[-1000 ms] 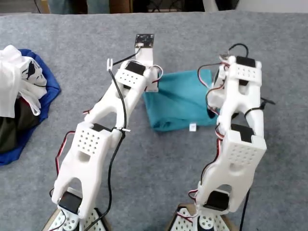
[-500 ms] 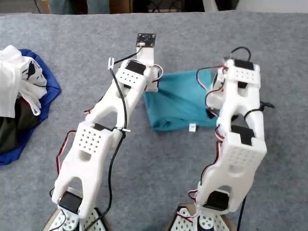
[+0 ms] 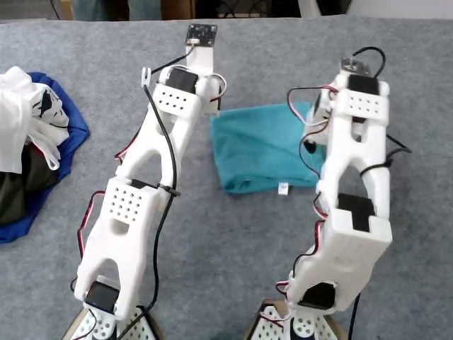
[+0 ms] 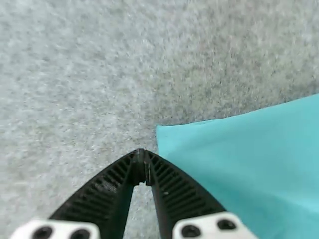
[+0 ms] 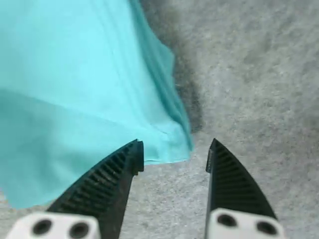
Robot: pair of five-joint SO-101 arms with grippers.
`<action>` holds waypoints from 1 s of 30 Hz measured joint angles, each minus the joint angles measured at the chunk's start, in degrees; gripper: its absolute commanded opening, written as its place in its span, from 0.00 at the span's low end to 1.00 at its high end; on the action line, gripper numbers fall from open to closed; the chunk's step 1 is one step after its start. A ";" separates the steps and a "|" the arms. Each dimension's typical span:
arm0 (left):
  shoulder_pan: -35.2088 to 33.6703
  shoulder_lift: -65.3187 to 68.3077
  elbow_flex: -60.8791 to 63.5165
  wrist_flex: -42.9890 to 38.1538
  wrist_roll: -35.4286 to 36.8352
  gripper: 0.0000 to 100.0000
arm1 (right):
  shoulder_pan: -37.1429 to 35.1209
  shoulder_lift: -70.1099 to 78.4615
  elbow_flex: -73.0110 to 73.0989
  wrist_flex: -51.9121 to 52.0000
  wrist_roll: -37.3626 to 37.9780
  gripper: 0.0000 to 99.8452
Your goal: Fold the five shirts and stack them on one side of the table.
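A folded teal shirt [image 3: 260,145] lies flat in the middle of the grey table, between the two arms. My left arm [image 3: 175,106] sits at its far left corner. In the left wrist view my left gripper [image 4: 140,155] is shut and holds nothing, just off the teal shirt [image 4: 249,149] and over bare felt. My right arm [image 3: 359,113] stands at the shirt's right edge. My right gripper [image 5: 175,147] is open above a corner of the teal shirt [image 5: 75,74], with that corner lying between the fingers.
A heap of unfolded shirts [image 3: 28,142], white, blue and dark, lies at the table's left edge. Grey felt [image 3: 233,241] in front of the teal shirt is bare. The table's far edge [image 3: 269,20] is just beyond the arms.
Both arms have drawn towards the far side of the table. The left arm has shifted left, off the shirt's corner. The teal shirt has not moved.
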 measured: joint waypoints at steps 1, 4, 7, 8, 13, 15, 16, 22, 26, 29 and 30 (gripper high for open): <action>0.00 0.79 0.53 -1.41 0.00 0.03 | -0.70 0.00 0.00 -0.79 -0.62 0.22; -0.18 4.84 2.20 -5.80 0.00 0.03 | -1.93 2.46 0.00 -3.60 -2.20 0.22; -0.18 7.21 1.41 -5.98 -0.09 0.03 | -2.02 6.68 0.00 -5.71 -2.46 0.22; -0.18 7.65 0.44 -5.54 -0.09 0.03 | -2.02 8.35 0.00 -6.33 -2.46 0.22; -0.18 9.49 -1.85 -4.66 -1.14 0.03 | -1.93 15.12 -0.62 -7.65 -2.46 0.22; -0.18 9.49 -1.93 -4.66 -1.93 0.03 | -1.93 16.35 -1.93 -7.30 -2.46 0.22; -0.18 9.49 -1.93 -4.66 -2.20 0.03 | -1.93 16.97 -2.02 -7.30 -2.46 0.22; -0.18 9.49 -1.93 -4.66 -2.81 0.03 | -1.93 18.02 -3.25 -7.12 -2.46 0.08; -0.18 9.49 -1.93 -4.66 -2.90 0.03 | -1.93 18.20 -3.34 -7.12 -2.46 0.02; -0.18 9.49 -1.93 -4.66 -2.90 0.03 | -1.85 18.73 -3.96 -6.51 -2.64 0.01; -0.18 9.49 -1.93 -4.66 -2.90 0.03 | -1.85 18.99 -4.48 -6.07 -2.81 0.01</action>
